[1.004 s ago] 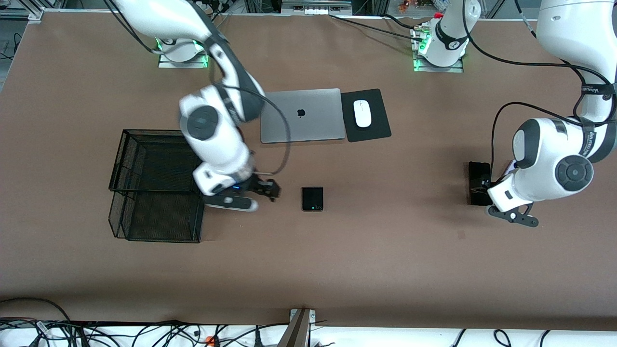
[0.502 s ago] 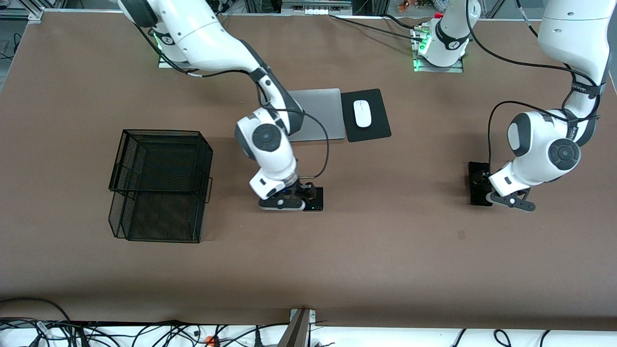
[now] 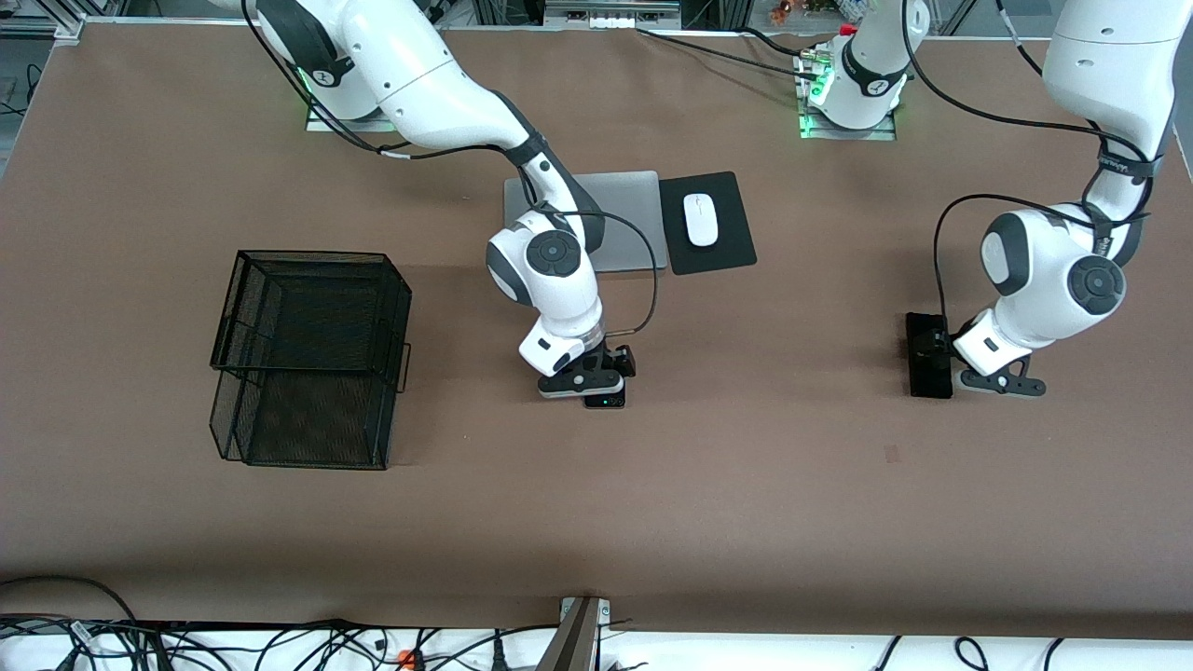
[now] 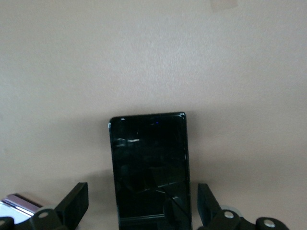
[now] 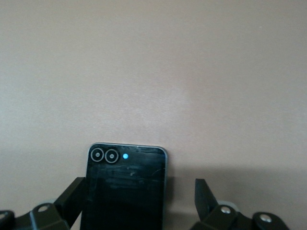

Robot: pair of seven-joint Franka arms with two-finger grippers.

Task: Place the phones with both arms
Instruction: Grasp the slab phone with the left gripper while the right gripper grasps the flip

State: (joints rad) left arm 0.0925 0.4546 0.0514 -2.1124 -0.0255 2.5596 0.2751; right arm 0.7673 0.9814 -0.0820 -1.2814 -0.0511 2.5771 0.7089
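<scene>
We straddle the small square black flip phone (image 5: 125, 187) and long black slab phone (image 4: 149, 167), right gripper (image 5: 139, 201) and left gripper (image 4: 139, 206) spread wide, empty; next, we descend and close.

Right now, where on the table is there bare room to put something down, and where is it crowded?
Bare: the wide strip of table nearer the front camera than the wire basket, and the stretch between the black flip phone and the slab phone. Crowded: around both phones, each with an open end effector over it, right and left, and around the laptop and mouse.
</scene>
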